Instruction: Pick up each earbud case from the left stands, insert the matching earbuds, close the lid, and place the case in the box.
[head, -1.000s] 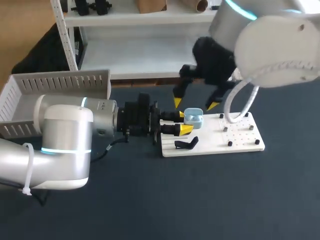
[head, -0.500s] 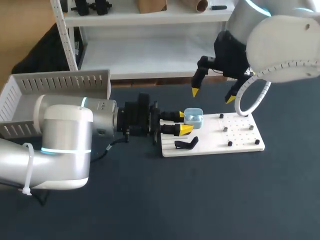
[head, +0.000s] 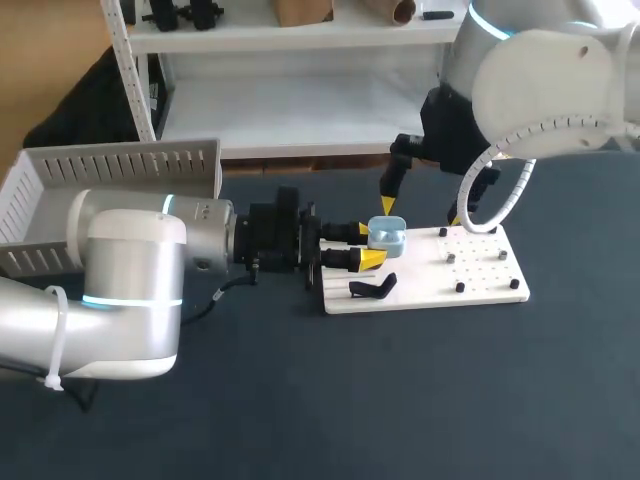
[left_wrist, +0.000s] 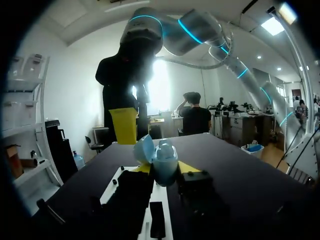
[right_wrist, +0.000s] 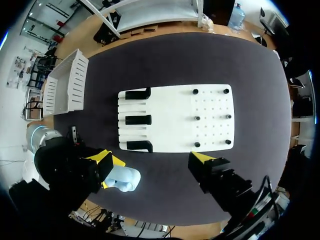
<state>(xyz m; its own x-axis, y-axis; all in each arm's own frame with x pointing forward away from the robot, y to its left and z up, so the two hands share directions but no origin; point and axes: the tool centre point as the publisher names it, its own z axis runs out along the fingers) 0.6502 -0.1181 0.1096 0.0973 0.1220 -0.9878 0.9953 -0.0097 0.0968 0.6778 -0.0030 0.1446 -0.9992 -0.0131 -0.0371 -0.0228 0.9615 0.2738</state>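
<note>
Closing the lid looks like the step in hand, so the white box at the far left matters only later. The left arm lies low over the dark surface, reaching out level from the left. Its end effector is clamped from two sides on the light-blue earbud case, held raised near the left end of the white board. In the left wrist view the case's lid stands tilted open. A firm, level hold with the opening facing up would give the cleanest target. The right arm comes in from the upper right with its wrist pointing steeply down. Its end effector hangs over the board, fingers spread wide with nothing between them, one tip just above the case. It should push the raised lid shut. Small dark pieces sit on the board's right part; they are black pegs, not earbuds
</note>
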